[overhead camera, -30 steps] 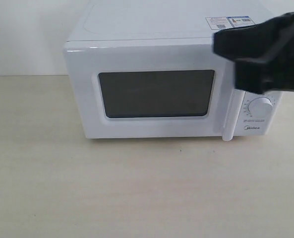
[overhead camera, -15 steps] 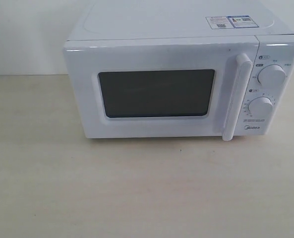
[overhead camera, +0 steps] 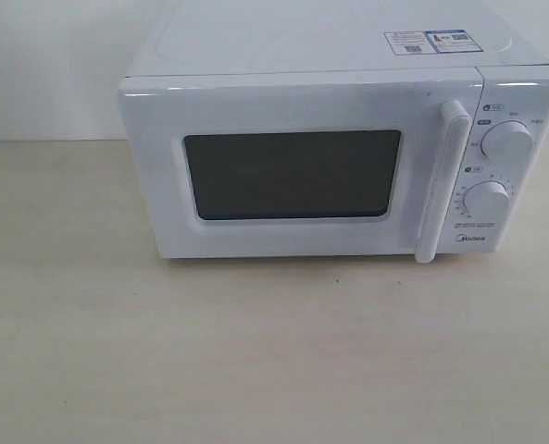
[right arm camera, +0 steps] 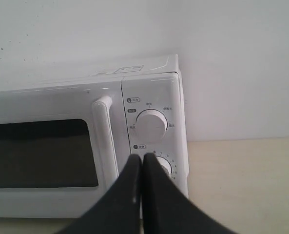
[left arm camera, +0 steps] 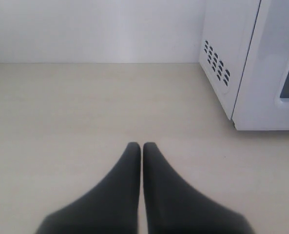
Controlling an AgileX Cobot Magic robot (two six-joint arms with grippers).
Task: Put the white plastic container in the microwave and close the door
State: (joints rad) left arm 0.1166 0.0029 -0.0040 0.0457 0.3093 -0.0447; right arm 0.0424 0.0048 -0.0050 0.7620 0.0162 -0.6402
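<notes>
Microwave [overhead camera: 283, 37] fills the middle of the exterior view, on the pale table [overhead camera: 255, 351]. Its door [overhead camera: 293, 102] is shut flush. The bar handle [overhead camera: 441, 180] is at 3 o'clock of the dark window [overhead camera: 293, 174]. The upper dial [overhead camera: 507, 141] and lower dial [overhead camera: 488, 199] lie further toward 3 o'clock. The sticker [overhead camera: 431, 41] is on top at 1 o'clock. You won't find the white plastic container in any view. The window is too dark to say whether it's inside. No gripper shows in this view.

In the left wrist view, the left gripper [left arm camera: 142, 146] has its fingers pressed together and empty. It's over bare table, near the microwave's vented side wall [left arm camera: 217, 66] but apart from it.

In the right wrist view, the right gripper [right arm camera: 142, 157] also has its fingers together, holding nothing. Its tips point at the control panel and overlap the lower dial, just beside the handle. I can't tell whether they touch.

My read on handling:
- **Container:** likely light, thin-walled and slick, and it flexes if squeezed hard. Grip it across the short sides under the lid rim, with moderate force.
- **Door:** rigid. Hook the bar handle mid-length if you need it open. Push the white frame near the handle side to shut it.
- **Microwave:** the body may slide on the smooth table, so pull slowly.
</notes>
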